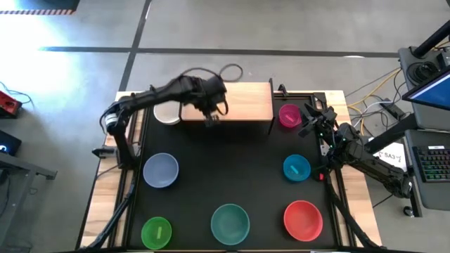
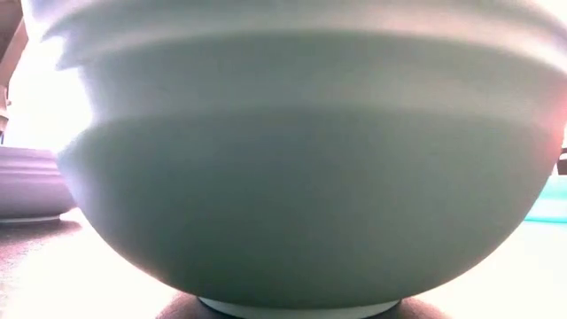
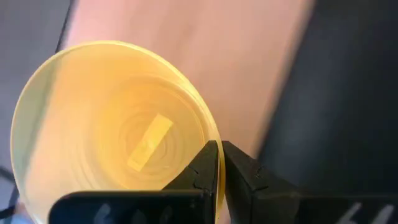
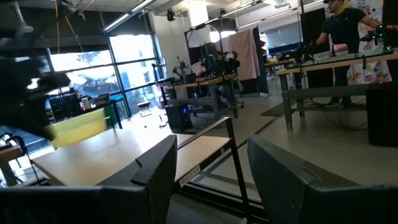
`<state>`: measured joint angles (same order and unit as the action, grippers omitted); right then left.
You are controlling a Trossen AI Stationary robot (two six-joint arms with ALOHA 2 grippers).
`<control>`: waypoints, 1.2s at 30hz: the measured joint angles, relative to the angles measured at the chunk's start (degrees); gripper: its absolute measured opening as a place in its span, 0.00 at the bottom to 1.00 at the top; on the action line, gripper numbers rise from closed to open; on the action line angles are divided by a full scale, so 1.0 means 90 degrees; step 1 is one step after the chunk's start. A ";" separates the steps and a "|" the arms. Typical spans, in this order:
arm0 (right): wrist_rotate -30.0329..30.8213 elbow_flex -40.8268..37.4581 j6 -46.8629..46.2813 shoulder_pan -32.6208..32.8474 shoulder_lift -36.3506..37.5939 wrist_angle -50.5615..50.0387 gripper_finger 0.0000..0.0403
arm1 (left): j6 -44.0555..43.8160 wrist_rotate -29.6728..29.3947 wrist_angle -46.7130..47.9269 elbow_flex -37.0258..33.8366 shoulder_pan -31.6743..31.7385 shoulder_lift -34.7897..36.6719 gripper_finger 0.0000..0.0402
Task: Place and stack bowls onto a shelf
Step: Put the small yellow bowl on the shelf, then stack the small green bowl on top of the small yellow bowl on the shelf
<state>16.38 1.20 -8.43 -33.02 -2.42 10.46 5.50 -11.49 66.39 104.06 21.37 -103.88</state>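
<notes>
Carrying step: the left gripper holds a yellow bowl over the shelf, so I think 1 bowl is being put down now.
High view: the left arm reaches over the shelf; a white bowl sits by the shelf's left end and a pink bowl just past its right end; the right gripper waits near the pink bowl.
Low view: a big teal bowl fills almost all of it.
Left wrist view: the fingers are pinched tight on the yellow bowl's rim, wood under it.
Right wrist view: the right fingers stand apart, holding nothing.
Next move: I think lower the bowl flat onto the wood, then let go.
</notes>
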 joint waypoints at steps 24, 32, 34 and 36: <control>0.0002 -0.0001 -0.0004 0.0001 0.0000 0.0000 0.46 | -0.0170 0.0220 0.0063 -0.0415 0.0357 -0.0010 0.10; 0.0002 0.0000 -0.0004 0.0001 0.0000 0.0000 0.46 | -0.0224 0.0005 0.0060 -0.0300 0.0361 -0.0010 0.32; 0.0002 0.0001 -0.0001 0.0001 0.0000 0.0000 0.46 | -0.0223 -0.0002 0.0077 -0.0220 0.0327 -0.0010 0.38; 0.0002 -0.0001 -0.0010 -0.0001 0.0000 0.0000 0.46 | -0.0224 -0.0005 0.0076 -0.0109 0.0280 -0.0001 0.43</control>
<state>16.40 1.19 -8.51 -33.04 -2.42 10.46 3.49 -11.53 67.08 103.08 23.89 -103.88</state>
